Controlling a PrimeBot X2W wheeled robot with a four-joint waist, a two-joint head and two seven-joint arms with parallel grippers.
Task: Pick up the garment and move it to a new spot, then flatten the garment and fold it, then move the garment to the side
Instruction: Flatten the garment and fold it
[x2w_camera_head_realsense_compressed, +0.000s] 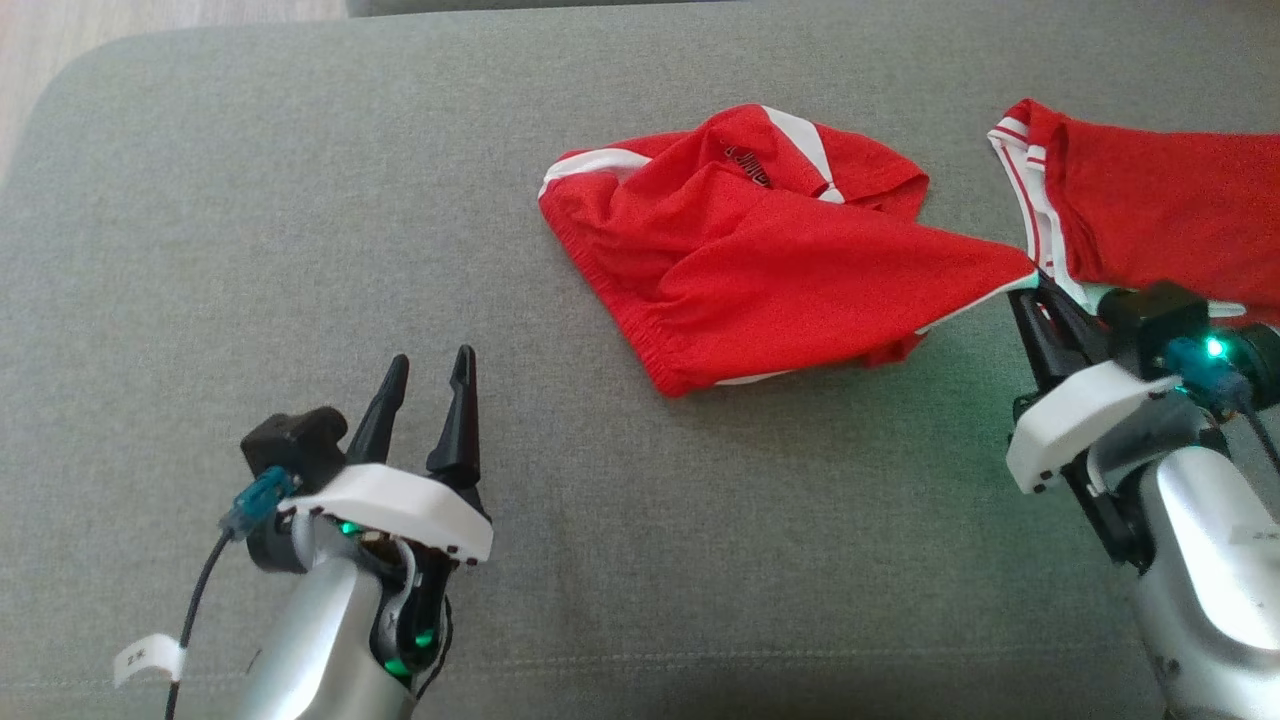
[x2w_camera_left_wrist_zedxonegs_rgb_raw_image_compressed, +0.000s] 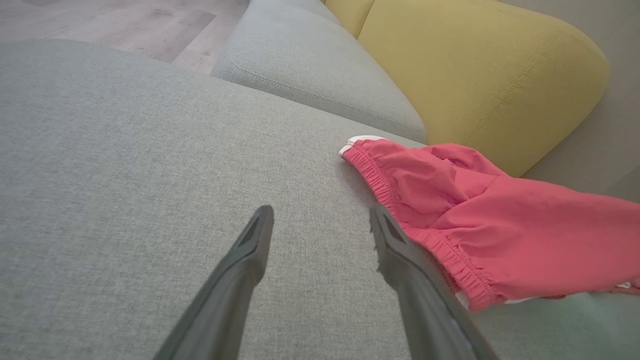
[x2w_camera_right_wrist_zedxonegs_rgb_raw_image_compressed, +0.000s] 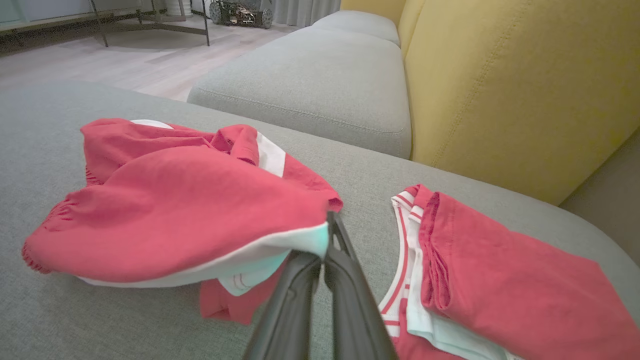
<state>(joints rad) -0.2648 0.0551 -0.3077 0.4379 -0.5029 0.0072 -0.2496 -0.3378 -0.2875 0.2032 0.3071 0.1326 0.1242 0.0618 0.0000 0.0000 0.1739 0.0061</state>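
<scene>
The right arm comes in from the lower right of the head view, forearm angled up and inward. The right gripper (x2w_camera_head_realsense_compressed: 1036, 285) is clamped on a white-trimmed corner of the red shorts (x2w_camera_head_realsense_compressed: 760, 270), and that corner is drawn out into a taut point. The left arm rises from the lower left. The left gripper (x2w_camera_head_realsense_compressed: 432, 362) has its fingers spread apart with nothing between them, over bare seat, near the shorts' elastic waistband but apart from it.

The grey sofa seat (x2w_camera_head_realsense_compressed: 300, 200) carries everything. The shorts lie crumpled at its middle. A second red garment (x2w_camera_head_realsense_compressed: 1170, 210) with striped white trim lies flat on the right, just beside the right gripper, so the pinched corner sits between the two cloths. A yellow backrest (x2w_camera_right_wrist_zedxonegs_rgb_raw_image_compressed: 500, 90) stands behind, with a neighbouring grey cushion (x2w_camera_right_wrist_zedxonegs_rgb_raw_image_compressed: 310, 85) beyond the seat.

The seat's rounded far-left corner meets wooden floor (x2w_camera_head_realsense_compressed: 60, 50). Open fabric spreads left of the shorts and toward the robot.
</scene>
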